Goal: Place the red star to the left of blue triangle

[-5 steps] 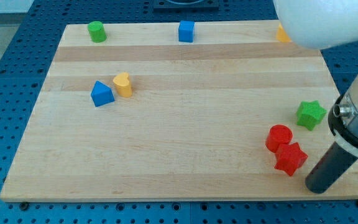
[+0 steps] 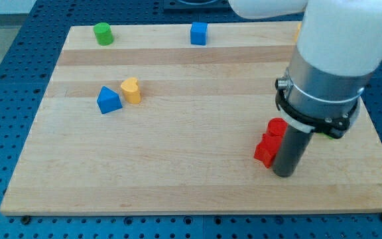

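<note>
Tip (image 2: 284, 172) shifted left, touching one red star (image 2: 265, 150); one blue triangle (image 2: 108, 100)

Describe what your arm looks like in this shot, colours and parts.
A fat, smooth white cylinder forms the arm's lower section, narrowing into a silver-grey metal collar. A black ring clamp sits beneath it. From there a straight dark rod runs down to my tip. No cables or markings show.

Red star (image 2: 265, 150), blue triangle (image 2: 108, 100), yellow block (image 2: 131, 90), green cylinder (image 2: 102, 33) are showing on pale wood (image 2: 178, 146).
</note>
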You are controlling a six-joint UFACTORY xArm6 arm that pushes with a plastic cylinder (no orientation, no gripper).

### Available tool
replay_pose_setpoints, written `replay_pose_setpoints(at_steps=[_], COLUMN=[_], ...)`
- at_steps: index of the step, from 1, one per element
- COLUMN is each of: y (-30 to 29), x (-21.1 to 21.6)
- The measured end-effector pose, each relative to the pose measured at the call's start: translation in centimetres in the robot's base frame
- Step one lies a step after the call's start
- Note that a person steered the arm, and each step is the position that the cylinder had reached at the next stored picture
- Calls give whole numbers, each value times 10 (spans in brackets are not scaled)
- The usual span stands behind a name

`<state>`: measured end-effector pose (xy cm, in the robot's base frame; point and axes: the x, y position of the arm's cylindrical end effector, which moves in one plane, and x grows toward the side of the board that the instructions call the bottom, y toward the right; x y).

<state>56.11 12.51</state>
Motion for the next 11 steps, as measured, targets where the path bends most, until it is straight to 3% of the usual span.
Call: replay_pose_setpoints(at_steps=[7, 11], y=[-59, -198], x=[-100, -100])
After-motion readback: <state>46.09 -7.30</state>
